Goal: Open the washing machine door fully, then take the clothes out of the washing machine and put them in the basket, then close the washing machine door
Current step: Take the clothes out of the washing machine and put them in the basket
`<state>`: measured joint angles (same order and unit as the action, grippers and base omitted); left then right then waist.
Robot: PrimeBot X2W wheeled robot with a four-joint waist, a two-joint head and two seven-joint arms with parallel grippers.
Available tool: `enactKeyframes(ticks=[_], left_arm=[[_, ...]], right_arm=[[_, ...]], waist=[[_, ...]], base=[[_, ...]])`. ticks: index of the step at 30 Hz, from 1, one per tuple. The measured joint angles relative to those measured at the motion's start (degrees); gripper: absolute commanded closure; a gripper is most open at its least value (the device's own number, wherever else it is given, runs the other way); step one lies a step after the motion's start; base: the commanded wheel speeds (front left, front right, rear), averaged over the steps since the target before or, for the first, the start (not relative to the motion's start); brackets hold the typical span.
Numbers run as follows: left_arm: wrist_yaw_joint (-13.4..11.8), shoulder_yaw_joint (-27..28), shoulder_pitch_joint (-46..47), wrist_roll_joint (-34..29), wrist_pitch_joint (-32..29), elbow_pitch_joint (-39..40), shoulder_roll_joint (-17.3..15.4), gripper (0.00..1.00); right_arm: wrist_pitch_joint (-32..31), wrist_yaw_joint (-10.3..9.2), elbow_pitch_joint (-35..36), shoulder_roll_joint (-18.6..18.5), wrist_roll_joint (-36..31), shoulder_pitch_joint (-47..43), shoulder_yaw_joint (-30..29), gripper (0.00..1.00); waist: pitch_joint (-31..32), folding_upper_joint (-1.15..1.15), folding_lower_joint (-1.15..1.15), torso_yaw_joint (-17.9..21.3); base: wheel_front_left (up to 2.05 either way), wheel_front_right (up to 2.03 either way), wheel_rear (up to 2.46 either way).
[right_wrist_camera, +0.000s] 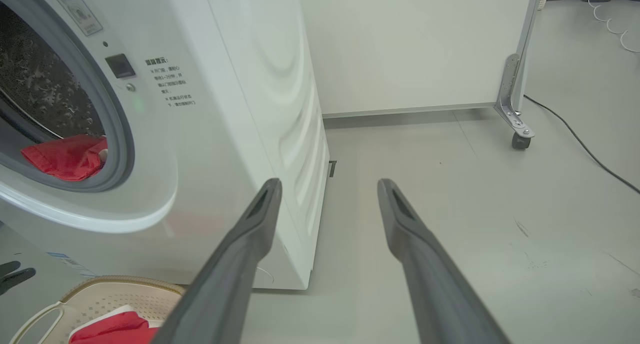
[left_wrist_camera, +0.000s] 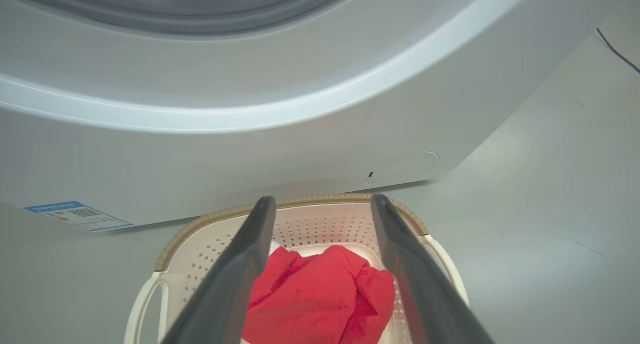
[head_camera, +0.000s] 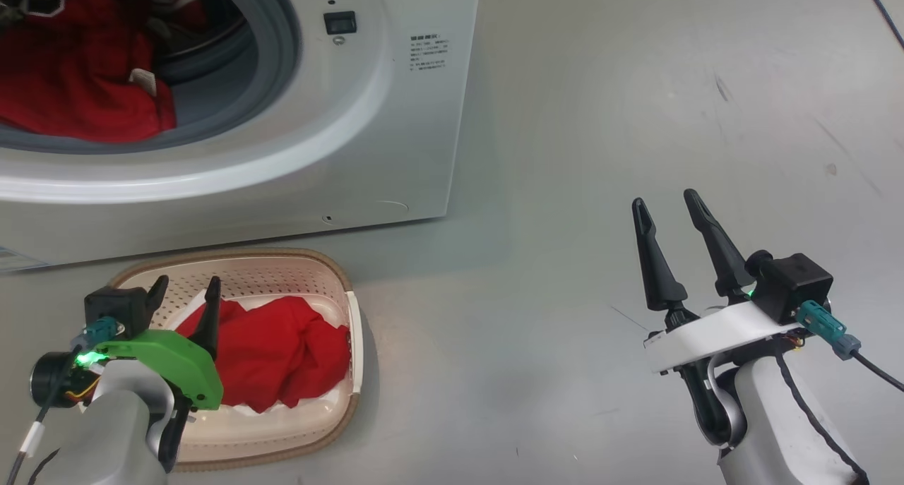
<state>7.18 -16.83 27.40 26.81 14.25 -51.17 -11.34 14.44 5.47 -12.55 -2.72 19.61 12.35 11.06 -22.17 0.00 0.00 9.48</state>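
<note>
Scuffed grey floor (head_camera: 635,118) beside washing machine (head_camera: 395,139)

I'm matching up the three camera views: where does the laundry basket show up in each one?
Head view: basket lower left, on the floor before the washing machine.
Left wrist view: basket bottom centre.
Right wrist view: basket bottom left corner.
Shared landmark: the washing machine's white front, just behind the basket.
</note>
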Motion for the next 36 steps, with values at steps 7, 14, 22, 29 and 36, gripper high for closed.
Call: enactKeyframes(ticks=[7, 14, 22, 29, 36], left_arm=[[0.00, 0.01, 0.01, -0.65, 0.04, 3.49, 0.82, 0.00], [0.01, 1.94, -0.21, -1.87, 0.12, 11.31, 1.29, 0.00], [-0.41, 3.64, -5.25, -3.92, 0.19, 18.07, 1.83, 0.00], [-2.03, 5.55, -9.62, -4.91, 0.19, 23.05, 3.23, 0.00], [-2.66, 6.28, -13.01, -5.82, 0.19, 26.08, 3.70, 0.00]], right_arm=[[0.00, 0.01, -1.09, -0.88, 0.00, -2.54, -1.48, 0.00], [0.00, 0.21, -1.24, -0.88, 0.01, -4.82, -2.15, 0.00], [0.00, 0.45, -1.24, -0.80, 0.12, -6.81, -2.09, 0.00], [0.00, 0.52, -1.21, -0.76, 0.42, -7.94, -2.00, 0.00], [0.00, 0.53, -0.97, -0.74, 0.60, -8.55, -2.08, 0.00]], waist=[[4.62, 0.00, 0.00, -2.89], [8.95, 0.00, 0.00, -5.84], [13.39, 0.00, 0.00, -8.41], [15.55, 0.00, 0.00, -9.09], [16.02, 0.00, 0.00, -8.98]], base=[[0.00, 0.00, 0.00], [0.00, 0.00, 0.00], [0.00, 0.00, 0.00], [0.00, 0.00, 0.00], [0.00, 0.00, 0.00]])
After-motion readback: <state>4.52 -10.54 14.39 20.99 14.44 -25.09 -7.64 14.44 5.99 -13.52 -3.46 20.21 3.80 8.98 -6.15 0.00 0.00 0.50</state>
